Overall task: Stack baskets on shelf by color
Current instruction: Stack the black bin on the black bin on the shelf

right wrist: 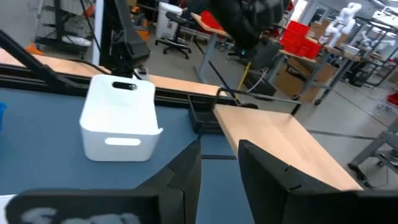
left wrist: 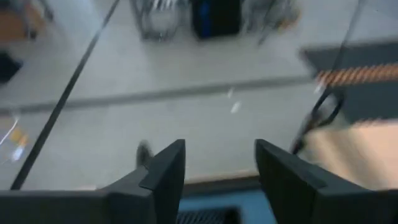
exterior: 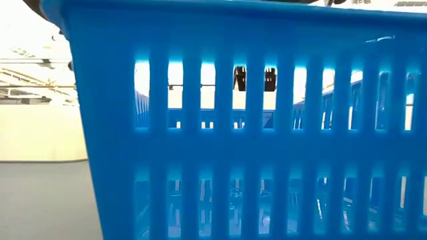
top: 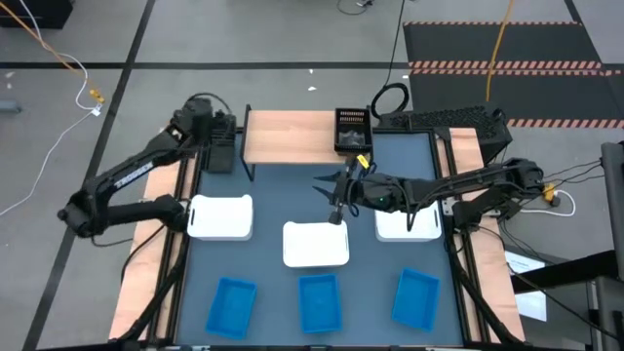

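White baskets come next: right gripper (top: 334, 211), fingers parted and empty, hovers high over the mat between the middle white basket (top: 316, 244) and the shelf. Left gripper (top: 222, 146), also apart, sits over a black basket (top: 220, 154) beside the shelf (top: 292, 136).

The floor (top: 244, 39) is pale grey concrete crossed by dark tape lines (top: 136, 39). A black ribbed mat (top: 507, 39) with an orange-and-white striped edge lies at the far right, and a yellow cable (top: 501, 44) runs over it. Beyond the tabletop, the room holds wheeled office chairs (right wrist: 177, 28), stacked red bins (right wrist: 305, 34), cardboard boxes (right wrist: 298, 78) and white robot arms (right wrist: 345, 18). Light is bright and even.
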`<state>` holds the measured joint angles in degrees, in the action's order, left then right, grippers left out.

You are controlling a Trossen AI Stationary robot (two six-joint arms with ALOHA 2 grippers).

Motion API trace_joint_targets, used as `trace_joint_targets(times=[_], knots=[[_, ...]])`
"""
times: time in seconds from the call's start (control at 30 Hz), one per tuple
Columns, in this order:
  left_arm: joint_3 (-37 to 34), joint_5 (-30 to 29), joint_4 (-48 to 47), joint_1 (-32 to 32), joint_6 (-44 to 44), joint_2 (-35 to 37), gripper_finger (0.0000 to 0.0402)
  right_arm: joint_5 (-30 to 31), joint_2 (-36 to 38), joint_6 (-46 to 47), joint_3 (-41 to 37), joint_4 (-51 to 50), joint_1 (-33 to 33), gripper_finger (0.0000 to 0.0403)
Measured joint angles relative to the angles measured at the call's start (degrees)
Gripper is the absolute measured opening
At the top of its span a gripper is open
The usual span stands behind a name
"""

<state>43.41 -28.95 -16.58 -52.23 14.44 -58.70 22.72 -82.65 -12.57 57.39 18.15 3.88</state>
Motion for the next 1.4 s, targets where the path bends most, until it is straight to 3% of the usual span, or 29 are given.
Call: trace_joint_targets(times=[0.23, 0.4, 0.6, 0.8, 1.1, 1.4], knots=[[2.1, 0.1, -3.6, -2.3, 4.1, -9.5, 0.0127, 0.0, 0.0, 0.2, 0.0, 0.0, 0.1, 0.0100], [7.4, 0.3, -10.2, -3.8, 5.1, -15.6, 0.0114, 0.0, 0.0, 0.1, 0.0, -0.8, 0.1, 0.0100], [15.6, 8.2, -22.3, -7.2, -4.8, -21.4, 0.0113, 0.0, 0.0, 1.1, 0.0, -5.1, 0.1, 0.0100], [25.2, 9.2, -34.0, -7.5, -10.9, -23.8, 0.0113, 0.0, 0.0, 1.4, 0.0, -9.9, 0.1, 0.0100], [26.0, 8.2, -42.1, -5.3, 4.9, -23.5, 0.0113, 0.0, 0.0, 1.8, 0.0, -10.3, 0.0, 0.0100], [22.8, 2.9, -41.4, -3.3, 14.2, -23.7, 0.0113, -0.3, 0.0, 3.9, 0.0, -13.0, 0.1, 0.0100]])
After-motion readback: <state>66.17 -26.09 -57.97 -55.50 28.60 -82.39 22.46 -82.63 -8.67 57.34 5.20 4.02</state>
